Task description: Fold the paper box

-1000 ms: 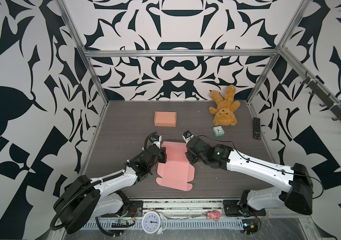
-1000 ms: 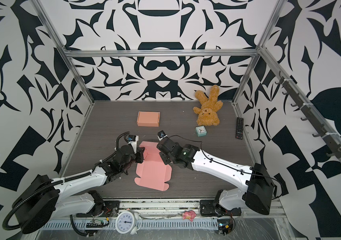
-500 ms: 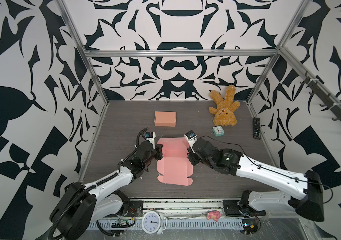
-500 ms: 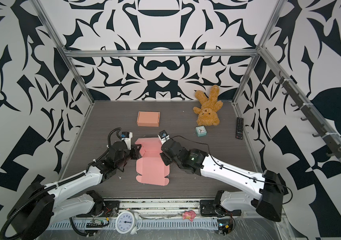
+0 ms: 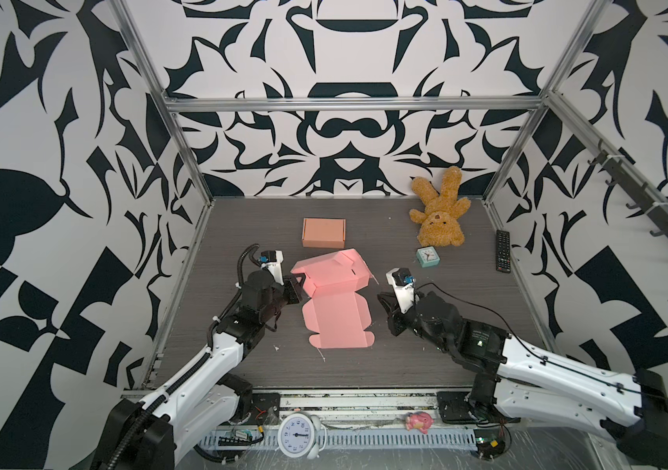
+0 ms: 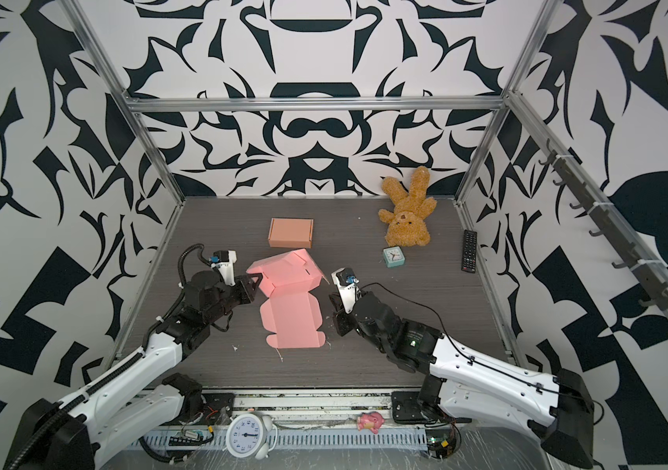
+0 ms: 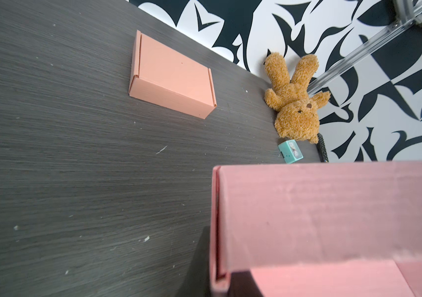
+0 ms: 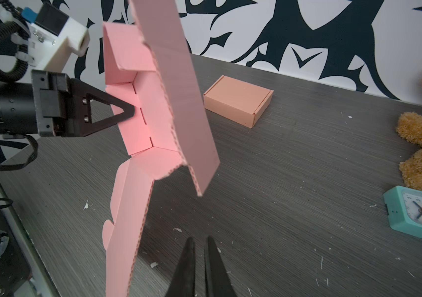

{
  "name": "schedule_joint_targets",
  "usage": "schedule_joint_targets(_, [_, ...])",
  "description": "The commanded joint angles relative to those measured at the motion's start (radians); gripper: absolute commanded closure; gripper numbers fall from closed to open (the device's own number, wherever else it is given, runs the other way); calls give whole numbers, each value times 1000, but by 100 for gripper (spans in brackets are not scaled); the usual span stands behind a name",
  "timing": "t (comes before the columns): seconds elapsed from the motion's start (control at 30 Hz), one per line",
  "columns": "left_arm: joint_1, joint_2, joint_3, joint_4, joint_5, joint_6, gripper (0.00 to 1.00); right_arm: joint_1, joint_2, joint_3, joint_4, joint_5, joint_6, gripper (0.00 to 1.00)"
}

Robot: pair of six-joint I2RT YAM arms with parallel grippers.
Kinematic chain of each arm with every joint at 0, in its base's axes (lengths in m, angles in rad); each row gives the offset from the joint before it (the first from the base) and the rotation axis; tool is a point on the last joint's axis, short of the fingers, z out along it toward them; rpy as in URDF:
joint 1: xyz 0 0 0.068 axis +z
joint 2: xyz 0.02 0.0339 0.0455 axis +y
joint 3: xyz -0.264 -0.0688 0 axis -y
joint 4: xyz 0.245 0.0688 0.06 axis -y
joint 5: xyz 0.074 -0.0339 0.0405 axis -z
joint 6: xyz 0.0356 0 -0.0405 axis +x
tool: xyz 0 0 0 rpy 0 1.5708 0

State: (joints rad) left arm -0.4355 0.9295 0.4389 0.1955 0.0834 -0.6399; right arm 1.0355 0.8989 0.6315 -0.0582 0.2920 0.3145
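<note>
Well, the right wrist view shows the left gripper (image 8: 127,113) pinched on a raised wall of the pink corrugated paper box (image 8: 153,115), lying mid-table (image 5: 426,358), long axis front-to-back, far end folded upright, near flap flat and scalloped, the right gripper (image 8: 199,253) beside it, nearly closed, empty.

The far half of the pink paper box (image 5: 334,268) has risen off the table (image 5: 426,358), the left hand (image 5: 299,280) now pinches its left wall, and the right hand (image 8: 199,240) has drawn back clear.
</note>
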Motion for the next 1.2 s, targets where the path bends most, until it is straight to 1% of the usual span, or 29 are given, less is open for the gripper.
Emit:
schedule_joint_targets(0.0, [6,-25,14,-11,36,-29,88,3,15,7,128,-15,29,89])
schedule_joint_targets(0.23, [7,-35,13,10,82,-11,88,3,66,27,239,-36,28,90])
schedule_joint_targets(0.53, [7,-23,-3,37,113,-6,88,1,107,72,259,-48,5,90])
schedule_joint_targets(1.17, [7,-12,-37,74,139,-12,88,1,155,70,301,-63,24,89])
